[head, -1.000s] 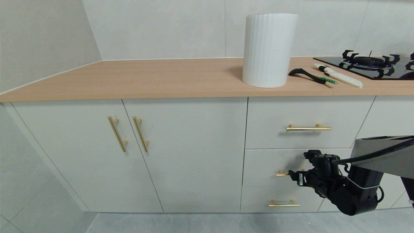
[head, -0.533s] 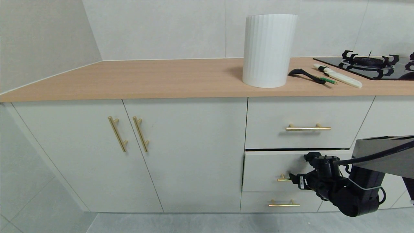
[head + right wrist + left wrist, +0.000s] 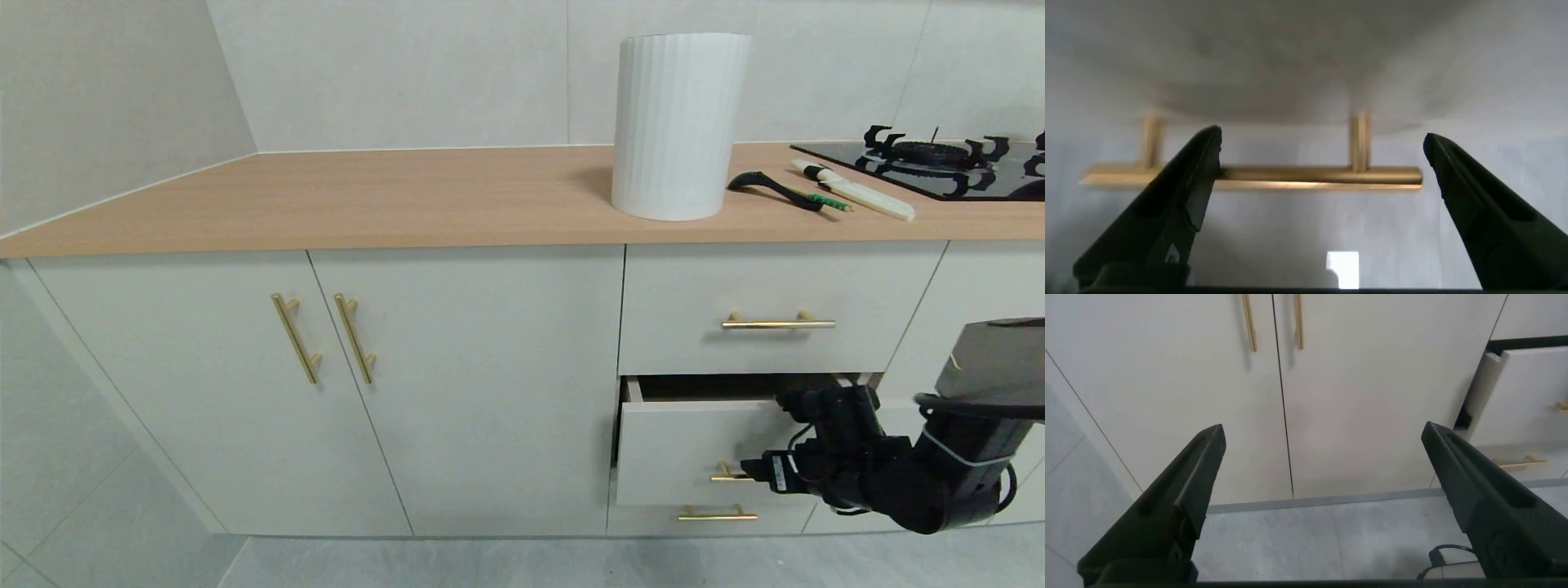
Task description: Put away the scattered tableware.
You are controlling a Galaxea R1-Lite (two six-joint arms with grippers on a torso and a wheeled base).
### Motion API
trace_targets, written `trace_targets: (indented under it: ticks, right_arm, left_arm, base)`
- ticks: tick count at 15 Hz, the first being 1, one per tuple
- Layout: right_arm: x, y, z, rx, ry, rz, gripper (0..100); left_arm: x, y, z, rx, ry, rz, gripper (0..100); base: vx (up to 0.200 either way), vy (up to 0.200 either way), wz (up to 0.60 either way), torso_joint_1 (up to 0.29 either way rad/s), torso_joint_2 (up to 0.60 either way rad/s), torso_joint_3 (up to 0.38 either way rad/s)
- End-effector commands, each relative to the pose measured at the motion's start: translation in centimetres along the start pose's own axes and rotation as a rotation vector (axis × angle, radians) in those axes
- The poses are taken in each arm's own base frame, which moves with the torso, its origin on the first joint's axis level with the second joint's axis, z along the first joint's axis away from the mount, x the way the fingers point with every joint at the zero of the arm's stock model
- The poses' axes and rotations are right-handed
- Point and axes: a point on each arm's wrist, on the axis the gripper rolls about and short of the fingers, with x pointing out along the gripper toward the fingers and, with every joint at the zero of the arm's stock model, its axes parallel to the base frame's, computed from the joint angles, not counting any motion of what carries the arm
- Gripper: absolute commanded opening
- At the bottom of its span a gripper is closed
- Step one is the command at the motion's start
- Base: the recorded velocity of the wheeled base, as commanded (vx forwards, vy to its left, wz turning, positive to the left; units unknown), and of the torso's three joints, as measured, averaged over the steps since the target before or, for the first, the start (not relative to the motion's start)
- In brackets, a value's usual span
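Our right tool (image 3: 747,472) sits low at the front of the middle drawer (image 3: 686,445), its fingers spread wide. In the right wrist view the gold handle (image 3: 1253,175) runs across the gap between them, and we cannot tell whether they touch it. The drawer stands partly open, a dark gap above its front, between 2 shut drawers. Our left tool (image 3: 1323,433) is wide open too and holds nothing - it faces the 2 cupboard doors (image 3: 1372,392) and the floor. Up on the table (image 3: 367,200) the tableware lies scattered: a black ladle (image 3: 771,188), a green-handled utensil (image 3: 829,202) and a white knife (image 3: 857,196), between the tall white ribbed container (image 3: 679,126) and the hob (image 3: 922,167).
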Motion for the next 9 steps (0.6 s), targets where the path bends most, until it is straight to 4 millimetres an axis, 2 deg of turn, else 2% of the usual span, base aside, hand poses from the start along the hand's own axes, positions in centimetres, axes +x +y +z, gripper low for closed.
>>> trace_targets:
  ticks: [1, 2, 3, 5, 7, 9]
  right_arm:
    - [-6.9, 0.1, 4.0, 0.007, -0.116, 0.054, 100]
    - [-8.2, 0.1, 4.5, 0.007, -0.142, 0.059, 100]
    - [-11.0, 0.9, 5.1, -0.010, -0.188, 0.092, 100]
    - [-13.2, 1.9, 5.5, -0.029, -0.245, 0.131, 100]
    - [-12.9, 2.9, 5.2, -0.030, -0.231, 0.154, 100]
    - [-11.0, 3.3, 4.6, -0.028, -0.205, 0.147, 100]
  left_arm:
    - [0.0, 0.0, 0.0, -0.001, 0.002, 0.000, 100]
    - [0.0, 0.0, 0.0, 0.001, 0.002, 0.000, 100]
    - [0.0, 0.0, 0.0, -0.001, 0.002, 0.000, 100]
    - [0.0, 0.0, 0.0, 0.001, 0.000, 0.000, 100]
    - [0.0, 0.0, 0.0, 0.001, 0.002, 0.000, 100]
    - [0.0, 0.0, 0.0, 0.000, 0.000, 0.000, 100]
  base:
    - [0.000, 0.000, 0.00, 0.000, 0.00, 0.000]
    - [0.000, 0.000, 0.00, 0.000, 0.00, 0.000]
    - [0.000, 0.000, 0.00, 0.000, 0.00, 0.000]
    - [0.000, 0.000, 0.00, 0.000, 0.00, 0.000]
    - [0.000, 0.000, 0.00, 0.000, 0.00, 0.000]
    - [0.000, 0.000, 0.00, 0.000, 0.00, 0.000]
